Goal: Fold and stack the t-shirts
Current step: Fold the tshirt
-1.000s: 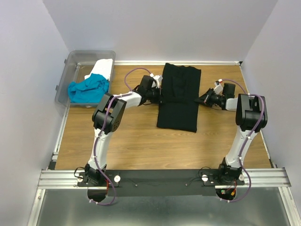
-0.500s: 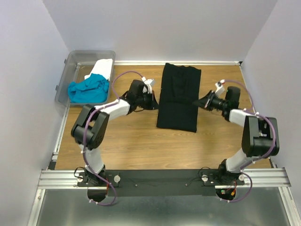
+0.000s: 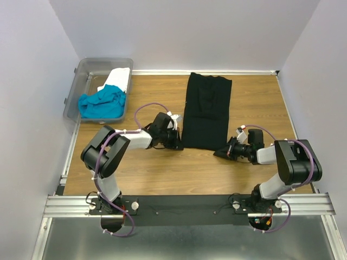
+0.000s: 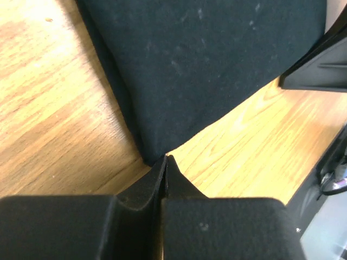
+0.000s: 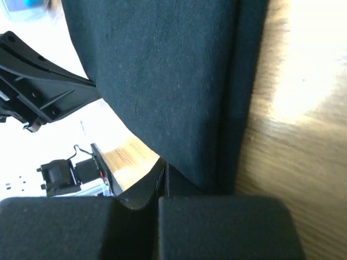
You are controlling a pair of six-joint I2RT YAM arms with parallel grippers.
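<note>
The large black t-shirt point(image 3: 206, 111) lies flat on the table, folded into a long strip. My left gripper point(image 3: 177, 142) is shut, its tips at the strip's near left corner point(image 4: 149, 154); the cloth there seems pinched between the jaws. My right gripper point(image 3: 221, 153) is shut, its tips at the strip's near right corner point(image 5: 206, 179), which seems pinched between the jaws. The turquoise-blue t-shirt point(image 3: 102, 104) and the white t-shirt point(image 3: 117, 79) lie crumpled in the bin at the back left.
The clear plastic bin point(image 3: 87, 67) stands at the table's back left corner against the wall. White walls close in the left, back and right sides. Bare wood point(image 3: 162, 168) lies between the shirt and the arm bases.
Both grippers have moved from the middle of the black shirt's sides toward me, down to its near corners. The shirt has not visibly shifted.
</note>
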